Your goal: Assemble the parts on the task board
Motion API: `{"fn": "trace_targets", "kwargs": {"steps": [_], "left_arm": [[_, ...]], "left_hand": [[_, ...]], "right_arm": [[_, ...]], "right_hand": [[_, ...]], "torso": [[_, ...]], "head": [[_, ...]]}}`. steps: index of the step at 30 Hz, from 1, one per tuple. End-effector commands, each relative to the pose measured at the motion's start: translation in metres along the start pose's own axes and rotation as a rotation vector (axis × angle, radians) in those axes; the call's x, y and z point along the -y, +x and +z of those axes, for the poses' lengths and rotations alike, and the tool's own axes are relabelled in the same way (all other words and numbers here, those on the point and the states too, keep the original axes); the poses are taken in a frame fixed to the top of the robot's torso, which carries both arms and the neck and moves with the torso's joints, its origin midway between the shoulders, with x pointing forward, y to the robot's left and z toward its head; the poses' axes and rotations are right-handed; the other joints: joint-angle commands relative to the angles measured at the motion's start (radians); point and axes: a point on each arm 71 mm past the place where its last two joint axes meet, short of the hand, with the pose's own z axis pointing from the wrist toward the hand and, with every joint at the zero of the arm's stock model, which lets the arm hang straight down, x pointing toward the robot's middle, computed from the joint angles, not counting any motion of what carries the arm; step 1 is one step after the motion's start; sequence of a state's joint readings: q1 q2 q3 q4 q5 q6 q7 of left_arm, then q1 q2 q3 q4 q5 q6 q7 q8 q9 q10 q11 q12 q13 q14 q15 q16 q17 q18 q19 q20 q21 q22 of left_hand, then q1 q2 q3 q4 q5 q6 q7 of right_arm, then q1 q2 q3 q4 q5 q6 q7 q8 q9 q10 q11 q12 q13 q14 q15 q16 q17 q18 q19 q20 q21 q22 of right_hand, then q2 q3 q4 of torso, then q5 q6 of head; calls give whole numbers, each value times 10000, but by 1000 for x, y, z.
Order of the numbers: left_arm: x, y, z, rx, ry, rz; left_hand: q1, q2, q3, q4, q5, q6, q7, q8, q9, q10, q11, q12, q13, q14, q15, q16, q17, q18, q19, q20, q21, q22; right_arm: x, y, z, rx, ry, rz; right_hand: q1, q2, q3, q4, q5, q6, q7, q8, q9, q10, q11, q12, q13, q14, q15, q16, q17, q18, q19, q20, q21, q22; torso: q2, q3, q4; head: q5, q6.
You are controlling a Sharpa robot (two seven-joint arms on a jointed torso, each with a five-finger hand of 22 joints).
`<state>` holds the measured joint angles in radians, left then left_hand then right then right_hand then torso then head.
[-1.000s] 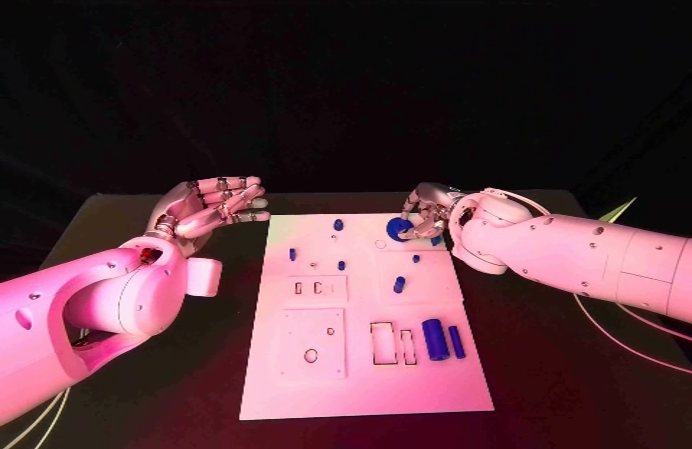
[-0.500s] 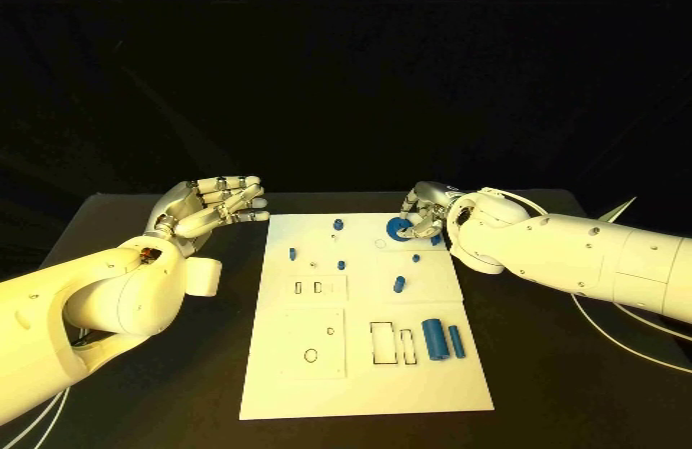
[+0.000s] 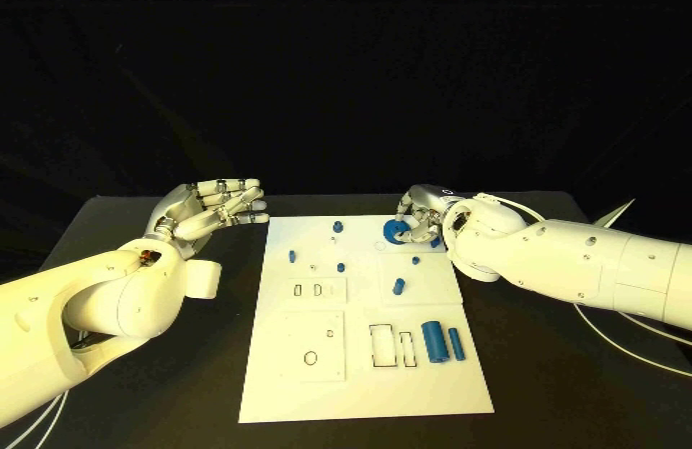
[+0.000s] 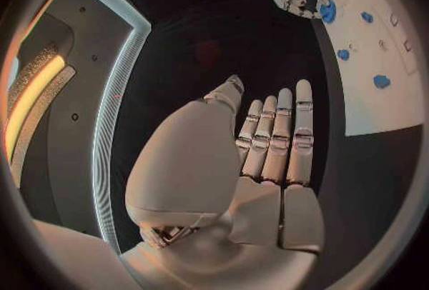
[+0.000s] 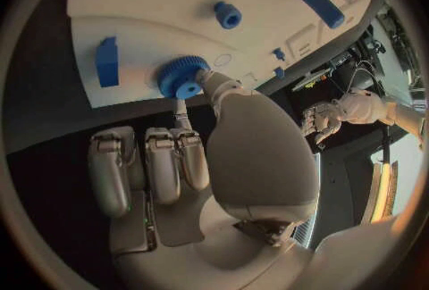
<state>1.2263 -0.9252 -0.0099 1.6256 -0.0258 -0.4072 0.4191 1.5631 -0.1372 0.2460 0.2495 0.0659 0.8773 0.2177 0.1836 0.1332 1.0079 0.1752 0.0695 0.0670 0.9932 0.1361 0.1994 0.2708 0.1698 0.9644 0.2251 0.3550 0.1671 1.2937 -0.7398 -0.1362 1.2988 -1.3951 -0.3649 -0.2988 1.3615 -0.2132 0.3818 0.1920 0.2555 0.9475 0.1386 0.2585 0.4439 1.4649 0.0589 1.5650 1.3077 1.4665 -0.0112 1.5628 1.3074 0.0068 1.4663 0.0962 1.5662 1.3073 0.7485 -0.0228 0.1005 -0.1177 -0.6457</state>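
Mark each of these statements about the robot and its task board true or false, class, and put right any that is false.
1. The right hand pinches the blue gear at the far right part of the task board. True.
2. The left hand holds a blue part. False: it holds nothing, its fingers straight and together, off the board's left edge.
3. Two blue cylinders lie side by side near the board's right edge, on its near half. True.
4. The gear lies on the black table beside the board. False: it is over the board, at the right hand's fingertips.
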Motion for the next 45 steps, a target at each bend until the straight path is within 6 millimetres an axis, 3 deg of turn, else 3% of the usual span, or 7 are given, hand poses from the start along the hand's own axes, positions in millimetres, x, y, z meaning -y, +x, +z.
{"fn": "trace_targets", "kwargs": {"steps": [1, 3, 7, 18, 23, 33, 45], "left_arm": [[1, 2, 1, -185, 65, -93], [1, 2, 1, -185, 64, -93], [1, 2, 1, -190, 63, -94], [0, 4, 2, -230, 64, -112], [0, 4, 2, -237, 66, -116], [0, 6, 3, -273, 70, -131], [0, 7, 4, -286, 67, -137]], "left_hand": [[72, -44, 3, -55, -57, -60, 18, 57, 7, 67, 17, -34, -13, -81, -19, -54, 9, 88, -20, -7, 25, 9], [72, -44, 3, -55, -57, -60, 18, 57, 7, 67, 17, -34, -13, -81, -19, -54, 9, 88, -20, -7, 25, 9], [72, -44, 3, -55, -57, -60, 18, 57, 7, 67, 17, -34, -13, -81, -19, -54, 9, 88, -20, -7, 25, 9], [75, -37, 9, -65, -58, -55, 10, 62, 9, 75, 15, -31, -11, -82, -18, -59, 27, 87, -33, -8, 44, 20], [75, -37, 9, -65, -58, -55, 10, 62, 9, 75, 15, -31, -11, -82, -18, -59, 27, 87, -33, -8, 44, 20], [73, -37, 10, -69, -59, -52, 5, 65, 10, 81, 14, -29, -10, -83, -19, -62, 38, 86, -40, -8, 54, 26], [73, -37, 10, -69, -59, -52, 5, 65, 10, 81, 14, -29, -10, -83, -19, -62, 38, 86, -40, -8, 54, 26]], "right_arm": [[-8, -5, -3, 813, -494, -280], [-12, -5, -4, 978, -620, -268], [-23, -8, -8, 1330, -1004, -283], [-80, -3, -16, 1642, -2546, -567], [-97, 1, -14, 1661, -2853, -656], [-113, 16, -6, 1420, -2996, -731], [-113, 33, 2, 898, -2756, -888]], "right_hand": [[34, 6, 70, 15, 26, 179, -80, 41, 57, 1059, -77, 58, 2631, 1026, -61, 59, 2552, -68, 1045, -56, 46, 2635], [26, 21, 118, 14, 30, 186, -88, 32, 55, 1059, -87, 58, 2631, 1023, -67, 56, 2539, -68, 1045, -63, 46, 2635], [25, 24, 134, 10, 30, 189, -91, 30, 55, 1059, -91, 58, 2631, 1024, -69, 57, 2542, -68, 1045, -65, 46, 2635], [16, 19, 201, -7, 29, 223, -106, 28, 56, 1059, -105, 58, 2631, 1028, -80, 62, 2562, -68, 1045, -77, 46, 2635], [14, 19, 212, -9, 28, 228, -108, 26, 56, 1059, -107, 58, 2631, 1027, -82, 61, 2557, -68, 1045, -79, 46, 2635], [4, 19, 233, -10, 27, 236, -109, 23, 56, 1059, -110, 58, 2631, 1026, -86, 60, 2553, -68, 1045, -82, 46, 2635], [-56, -14, 276, -3, 20, 214, -100, -14, 44, 1059, -107, 58, 2631, 1026, -90, 60, 2553, -68, 1045, -91, 46, 2635]], "torso": [[2, 5, -7], [-2, 7, -13], [-17, 1, -14], [8, -14, 30], [6, -26, 32], [28, -7, 23], [27, 12, 19]], "head": [[-2, 44], [6, 92], [10, 74], [102, 139], [119, 134], [144, 87], [210, -22]]}}
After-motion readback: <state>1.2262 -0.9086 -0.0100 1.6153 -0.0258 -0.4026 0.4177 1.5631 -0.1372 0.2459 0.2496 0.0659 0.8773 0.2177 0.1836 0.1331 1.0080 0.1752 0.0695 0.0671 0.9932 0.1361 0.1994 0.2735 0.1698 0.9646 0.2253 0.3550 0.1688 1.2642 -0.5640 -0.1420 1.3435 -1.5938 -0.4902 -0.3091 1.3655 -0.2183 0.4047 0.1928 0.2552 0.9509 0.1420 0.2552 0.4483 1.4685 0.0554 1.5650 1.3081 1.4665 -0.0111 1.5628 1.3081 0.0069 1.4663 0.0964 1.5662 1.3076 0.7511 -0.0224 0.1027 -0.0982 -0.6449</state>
